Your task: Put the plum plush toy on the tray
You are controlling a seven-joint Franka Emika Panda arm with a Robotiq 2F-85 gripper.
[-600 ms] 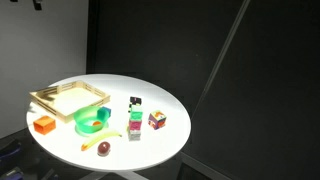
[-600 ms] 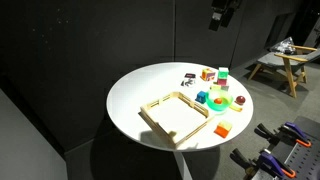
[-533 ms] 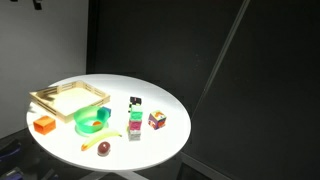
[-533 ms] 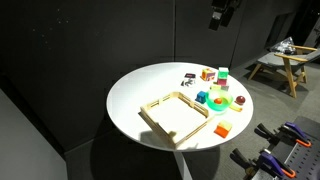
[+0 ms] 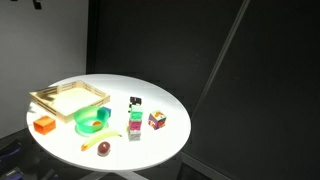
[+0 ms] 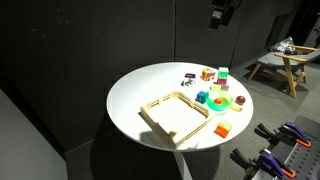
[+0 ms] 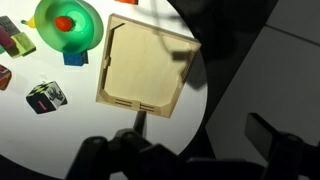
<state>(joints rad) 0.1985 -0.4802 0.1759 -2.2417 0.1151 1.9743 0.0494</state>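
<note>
The plum plush toy (image 5: 103, 148) is a small dark reddish ball on the white round table near its edge, beside the yellow banana (image 5: 109, 134); it also shows in an exterior view (image 6: 241, 101). It is out of the wrist view. The light-wood tray (image 5: 68, 98) (image 6: 177, 115) lies empty on the table and shows in the wrist view (image 7: 145, 65). My gripper (image 6: 222, 14) hangs high above the table, far from both. In the wrist view its dark fingers (image 7: 185, 150) stand wide apart with nothing between them.
A green bowl (image 5: 92, 120) (image 7: 68, 25) with a red-orange item inside stands beside the tray. An orange block (image 5: 43, 125) (image 6: 222, 129) and several coloured cubes (image 5: 134, 126) (image 7: 45, 95) lie around it. Dark curtains surround the table; a wooden armchair (image 6: 282, 60) stands behind it.
</note>
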